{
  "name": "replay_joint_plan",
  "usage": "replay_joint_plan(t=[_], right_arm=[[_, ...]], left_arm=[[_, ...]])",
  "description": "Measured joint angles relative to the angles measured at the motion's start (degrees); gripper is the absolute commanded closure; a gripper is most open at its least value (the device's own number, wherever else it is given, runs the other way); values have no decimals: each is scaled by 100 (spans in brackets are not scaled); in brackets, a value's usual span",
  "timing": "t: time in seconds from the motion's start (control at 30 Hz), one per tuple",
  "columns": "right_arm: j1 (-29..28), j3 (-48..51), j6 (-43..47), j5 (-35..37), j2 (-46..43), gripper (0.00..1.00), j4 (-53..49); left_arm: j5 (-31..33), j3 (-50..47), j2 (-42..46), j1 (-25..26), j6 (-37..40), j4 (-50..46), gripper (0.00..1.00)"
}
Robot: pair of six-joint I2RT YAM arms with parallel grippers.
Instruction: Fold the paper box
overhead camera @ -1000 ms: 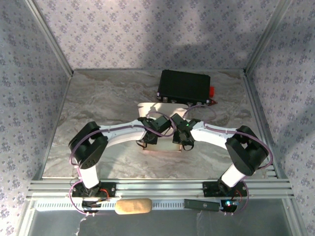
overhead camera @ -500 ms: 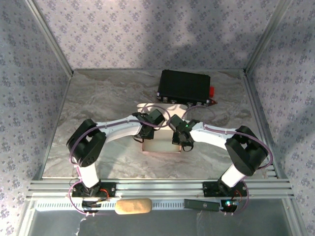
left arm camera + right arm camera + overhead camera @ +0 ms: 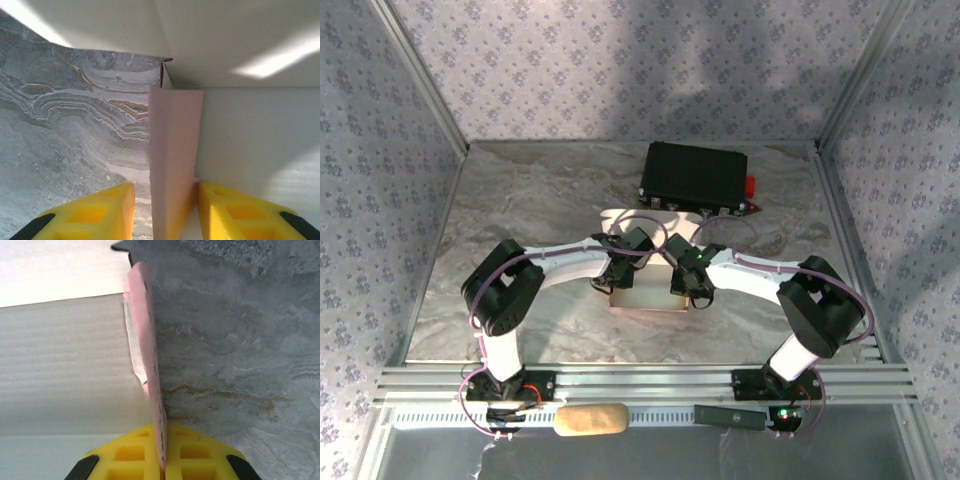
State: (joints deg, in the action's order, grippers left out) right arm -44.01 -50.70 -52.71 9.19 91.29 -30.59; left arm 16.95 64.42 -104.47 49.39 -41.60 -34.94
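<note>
The grey marbled table [image 3: 520,200] filled the middle of the top view, enclosed by floral-patterned walls [image 3: 620,60]. A black rectangular hard case [image 3: 695,172] lay at the upper centre-right of the table, with a small red piece [image 3: 752,186] at its right end. The two white-and-black arms reached from the lower corners toward the centre of the frame, the left arm [image 3: 560,262] and the right arm [image 3: 750,272] meeting over the paper box [image 3: 642,297], a thin card piece, pink on one face and pale whitish on the other. It sat at the table's centre, just below the case and with its raised lid reaching up to the case's front edge.

In the left wrist view, the left gripper [image 3: 164,187] had its yellow jaws spread on either side of an upright pink flap [image 3: 175,130]. The right-hand finger [image 3: 225,205] touched the flap, while a gap showed at the left-hand finger [image 3: 100,210].

In the right wrist view, the right gripper [image 3: 162,435] had its yellow jaws pressed together on the thin pink edge of the card, which ran up the frame, with the whitish panel to its left.

A tan oblong object [image 3: 590,420] lay on the rail at the bottom centre-left.
</note>
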Motion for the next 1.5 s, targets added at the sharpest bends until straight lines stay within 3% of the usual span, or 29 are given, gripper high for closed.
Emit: replay_joint_plan(t=[0.17, 0.57, 0.9, 1.37, 1.5], right_arm=[[0, 4, 0, 0, 0, 100, 2], [0, 4, 0, -2, 0, 100, 2], [0, 42, -22, -79, -2, 100, 9], [0, 118, -101, -109, -72, 100, 35], [-2, 129, -114, -87, -90, 100, -28]], left_arm=[[-70, -55, 28, 2, -35, 140, 77], [166, 4, -20, 203, -111, -24, 81], [409, 273, -216, 254, -195, -459, 100], [603, 710, -562, 291, -328, -820, 100], [625, 732, -614, 310, -415, -809, 72]])
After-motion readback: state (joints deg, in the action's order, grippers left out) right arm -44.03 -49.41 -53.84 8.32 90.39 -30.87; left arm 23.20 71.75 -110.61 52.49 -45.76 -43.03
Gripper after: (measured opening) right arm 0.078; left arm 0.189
